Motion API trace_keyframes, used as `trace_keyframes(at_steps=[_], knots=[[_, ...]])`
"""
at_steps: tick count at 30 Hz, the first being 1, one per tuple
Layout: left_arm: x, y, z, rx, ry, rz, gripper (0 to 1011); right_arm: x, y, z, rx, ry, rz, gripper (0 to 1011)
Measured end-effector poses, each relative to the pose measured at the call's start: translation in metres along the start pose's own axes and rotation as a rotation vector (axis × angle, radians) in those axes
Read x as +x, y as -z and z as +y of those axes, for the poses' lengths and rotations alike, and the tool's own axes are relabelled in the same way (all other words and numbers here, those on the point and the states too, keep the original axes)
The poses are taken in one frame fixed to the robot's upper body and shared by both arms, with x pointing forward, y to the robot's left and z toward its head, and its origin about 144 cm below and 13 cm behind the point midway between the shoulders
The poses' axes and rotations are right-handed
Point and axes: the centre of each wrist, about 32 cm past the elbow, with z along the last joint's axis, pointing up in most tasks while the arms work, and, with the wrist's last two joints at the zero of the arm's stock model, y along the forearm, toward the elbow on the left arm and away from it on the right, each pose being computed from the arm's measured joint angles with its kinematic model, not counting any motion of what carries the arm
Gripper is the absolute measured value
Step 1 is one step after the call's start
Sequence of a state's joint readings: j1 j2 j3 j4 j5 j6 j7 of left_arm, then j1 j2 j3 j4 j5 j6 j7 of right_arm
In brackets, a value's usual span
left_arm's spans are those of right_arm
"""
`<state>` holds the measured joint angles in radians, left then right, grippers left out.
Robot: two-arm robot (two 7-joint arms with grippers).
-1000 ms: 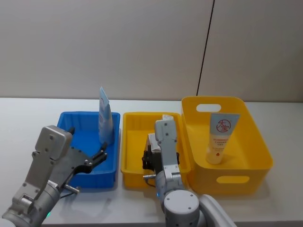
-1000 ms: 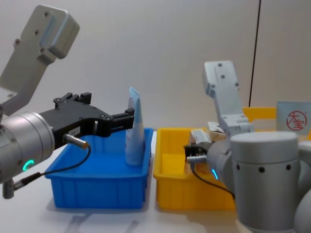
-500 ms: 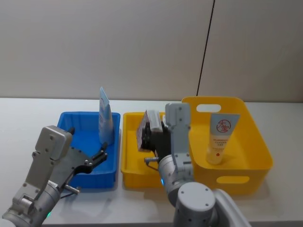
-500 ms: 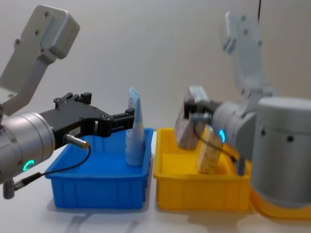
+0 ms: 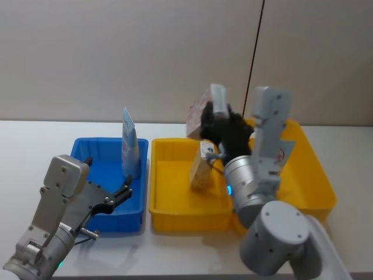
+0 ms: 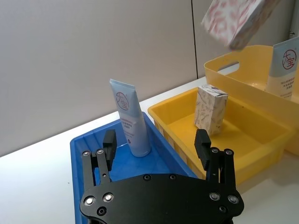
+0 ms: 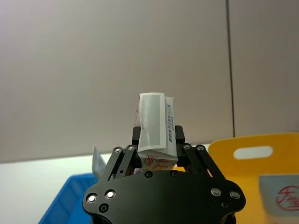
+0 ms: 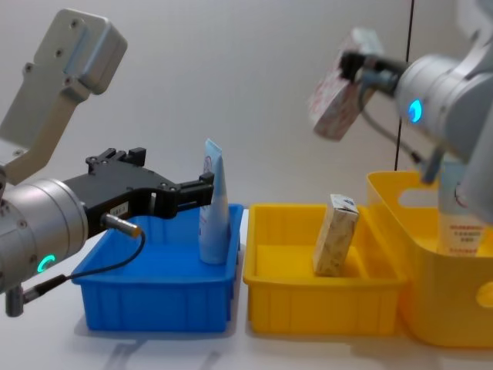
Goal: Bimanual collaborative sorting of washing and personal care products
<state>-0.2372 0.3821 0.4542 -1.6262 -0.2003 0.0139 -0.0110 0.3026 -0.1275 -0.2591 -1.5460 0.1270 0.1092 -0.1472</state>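
My right gripper (image 5: pixel 217 119) is shut on a cream carton (image 5: pixel 200 111) with red print, held high above the middle yellow bin (image 5: pixel 169 213); the same held carton (image 8: pixel 336 105) shows tilted in the chest view. A second carton (image 5: pixel 201 166) leans upright inside that bin. A pale blue tube (image 5: pixel 129 146) stands in the blue bin (image 5: pixel 96 160). My left gripper (image 6: pixel 155 141) is open and hovers just short of the blue tube (image 6: pixel 129 122). Another tube (image 8: pixel 462 220) with a red circle logo stands in the large yellow bin (image 8: pixel 416 308).
The three bins stand side by side on a white table (image 5: pixel 35 146), blue at the left, large handled yellow bin (image 5: pixel 317 186) at the right. A grey wall rises behind. My right arm's body (image 5: pixel 265 175) covers part of the large bin.
My right gripper has lifted the carton out of the middle yellow bin, up and to the right. A second carton now shows leaning in that bin. The left arm has not moved.
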Motion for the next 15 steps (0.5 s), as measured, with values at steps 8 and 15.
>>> trace_keyframes(at_steps=[8, 15], knots=[[0.0, 0.0, 0.0, 0.0, 0.0, 0.0, 1001, 0.02, -0.02, -0.007, 0.061, 0.075, 0.008, 347], [0.0, 0.0, 0.0, 0.0, 0.0, 0.0, 1001, 0.037, -0.025, -0.017, 0.059, 0.143, -0.035, 347]])
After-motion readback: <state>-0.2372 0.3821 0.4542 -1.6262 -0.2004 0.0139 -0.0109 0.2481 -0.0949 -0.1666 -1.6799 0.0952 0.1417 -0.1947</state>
